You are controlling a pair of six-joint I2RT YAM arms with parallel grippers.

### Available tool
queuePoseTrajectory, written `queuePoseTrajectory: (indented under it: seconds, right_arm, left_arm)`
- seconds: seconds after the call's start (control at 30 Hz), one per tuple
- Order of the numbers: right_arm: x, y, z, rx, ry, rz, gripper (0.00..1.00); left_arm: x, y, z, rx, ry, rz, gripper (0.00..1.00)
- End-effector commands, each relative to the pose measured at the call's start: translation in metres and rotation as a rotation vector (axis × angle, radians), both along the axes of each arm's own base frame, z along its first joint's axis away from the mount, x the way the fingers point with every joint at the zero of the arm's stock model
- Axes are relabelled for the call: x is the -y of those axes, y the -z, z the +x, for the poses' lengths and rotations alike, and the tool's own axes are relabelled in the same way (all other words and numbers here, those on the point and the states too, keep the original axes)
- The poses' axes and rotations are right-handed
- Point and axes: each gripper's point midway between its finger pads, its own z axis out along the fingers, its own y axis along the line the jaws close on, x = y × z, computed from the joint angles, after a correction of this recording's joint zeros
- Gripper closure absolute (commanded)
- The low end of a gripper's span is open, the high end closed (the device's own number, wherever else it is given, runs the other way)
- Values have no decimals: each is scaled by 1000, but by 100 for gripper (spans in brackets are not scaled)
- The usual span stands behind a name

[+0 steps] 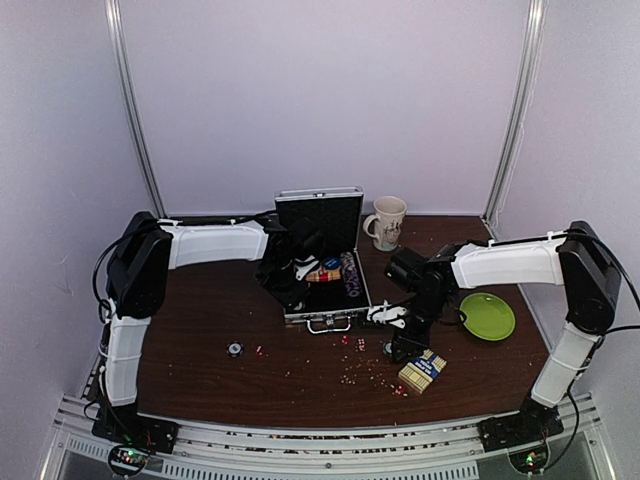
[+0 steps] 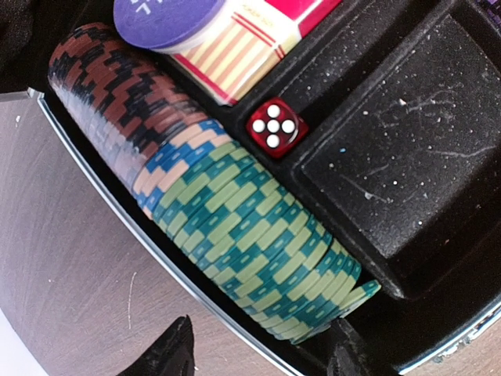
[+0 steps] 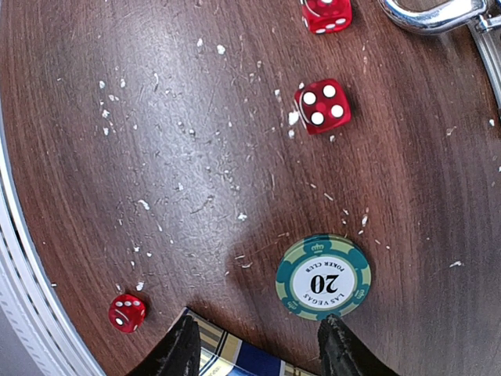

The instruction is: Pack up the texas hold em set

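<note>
The small silver aluminium case (image 1: 325, 265) sits open near the back middle of the dark wooden worktop (image 1: 200, 320), its lid upright and its black lining speckled with pale flecks. In the left wrist view a row of poker chips (image 2: 211, 204) stands on edge in the slot along the case's wall, running from brown-and-black through a few tan-and-blue to many green-and-cream ones. Beside the row lies a red die (image 2: 276, 128) showing five, next to a red-and-cream striped pack (image 2: 243, 47) with a purple chip (image 2: 164, 19) on top. The left gripper (image 2: 262, 348) hangs over the end of that row, fingers wide apart and holding nothing. In front of the case, by its metal handle (image 3: 434, 16), the right gripper (image 3: 258, 345) hovers with fingers parted and empty over a green chip marked 20 (image 3: 323, 276) and the blue-and-tan card box (image 3: 235, 356). Three loose red dice (image 3: 322, 105) lie scattered on the wood nearby. Another lone chip (image 1: 234, 349) rests well to the left. A cream mug (image 1: 388, 222) and a green plate (image 1: 487, 315) stand to the right.
</note>
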Motion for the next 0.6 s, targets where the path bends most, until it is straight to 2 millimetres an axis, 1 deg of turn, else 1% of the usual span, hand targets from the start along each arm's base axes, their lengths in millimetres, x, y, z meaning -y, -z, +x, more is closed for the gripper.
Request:
queuePoseTrajectory:
  seconds: [0.0, 0.1, 0.3, 0.43, 0.57]
  right_arm:
    - [-2, -2, 4, -4, 0, 6, 48]
    - [-3, -3, 4, -4, 1, 7, 48]
    - [-3, -3, 4, -7, 2, 8, 48]
    - [-3, -3, 3, -12, 3, 8, 48]
    - [-4, -4, 3, -13, 1, 14, 48]
  left_arm:
    - [-1, 1, 23, 98, -49, -10, 40]
    - [-9, -3, 25, 131, -96, -7, 41]
    - [-6, 1, 25, 133, -126, -58, 41]
    - [-2, 0, 27, 142, -132, -78, 41]
    - [-4, -1, 22, 128, -130, -85, 41]
